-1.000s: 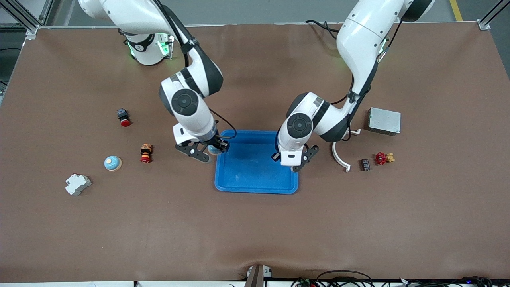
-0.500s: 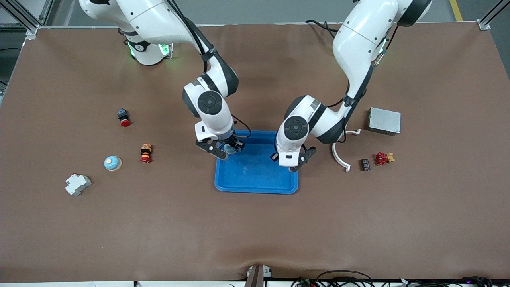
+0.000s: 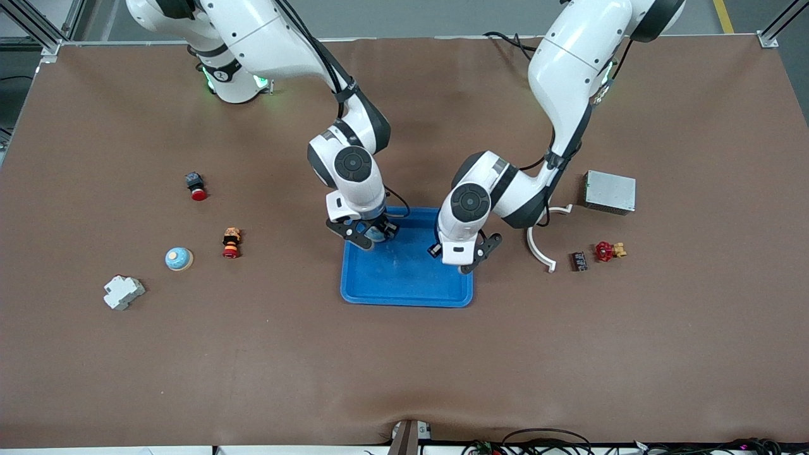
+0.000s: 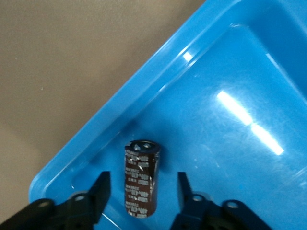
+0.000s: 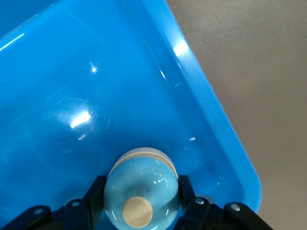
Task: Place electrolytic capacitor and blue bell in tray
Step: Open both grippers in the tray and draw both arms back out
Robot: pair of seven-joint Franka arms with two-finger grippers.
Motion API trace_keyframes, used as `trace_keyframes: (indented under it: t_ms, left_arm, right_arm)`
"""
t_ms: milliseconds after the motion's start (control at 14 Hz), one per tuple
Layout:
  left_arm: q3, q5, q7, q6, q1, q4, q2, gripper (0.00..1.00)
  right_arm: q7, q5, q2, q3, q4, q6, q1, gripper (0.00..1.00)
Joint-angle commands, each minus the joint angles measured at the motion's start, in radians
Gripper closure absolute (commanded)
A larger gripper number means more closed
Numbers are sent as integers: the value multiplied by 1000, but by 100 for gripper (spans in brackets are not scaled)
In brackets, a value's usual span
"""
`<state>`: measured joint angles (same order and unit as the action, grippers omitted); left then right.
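Progress: about half done. Front view: left gripper and right gripper hang over the shallow bright blue plastic tray.

Left wrist view: the dark cylindrical electrolytic capacitor lies free in a tray corner, between spread fingers that do not touch it.

Right wrist view: the right gripper's fingers clamp the pale blue domed bell over the tray, not yet let go.

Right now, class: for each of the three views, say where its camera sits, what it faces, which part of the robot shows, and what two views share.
Front view: high across the table, facing both arms' bases; tray between them.
Left wrist view: on the left wrist, looking down past its spread fingers at the capacitor lying in the tray.
Right wrist view: on the right wrist, looking down at the blue bell between its fingers.
All share the tray.
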<state>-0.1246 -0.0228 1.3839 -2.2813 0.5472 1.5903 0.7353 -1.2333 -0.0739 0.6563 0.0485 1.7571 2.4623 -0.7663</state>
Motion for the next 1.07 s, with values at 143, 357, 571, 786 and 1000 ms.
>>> trace_keyframes:
  t_ms: [143, 357, 571, 786, 1000]
  left_arm:
    - [8, 30, -5, 150, -16, 4, -134, 0]
    - [6, 50, -237, 354, -74, 14, -240, 0]
    - [8, 53, -481, 430, -163, 55, -336, 0]
    - [5, 58, -745, 427, -284, 128, -428, 0]
    - [6, 61, -1015, 399, -415, 154, -433, 0]
  right_arm:
    - [-66, 20, 52, 14, -66, 0, -24, 100]
    - [-95, 43, 72, 14, -83, -2, -31, 100]
    - [-97, 46, 75, 16, -87, -6, -28, 1]
    - [-97, 68, 74, 19, -85, -11, -31, 0]
    - [-89, 71, 60, 25, -94, -43, -31, 0]
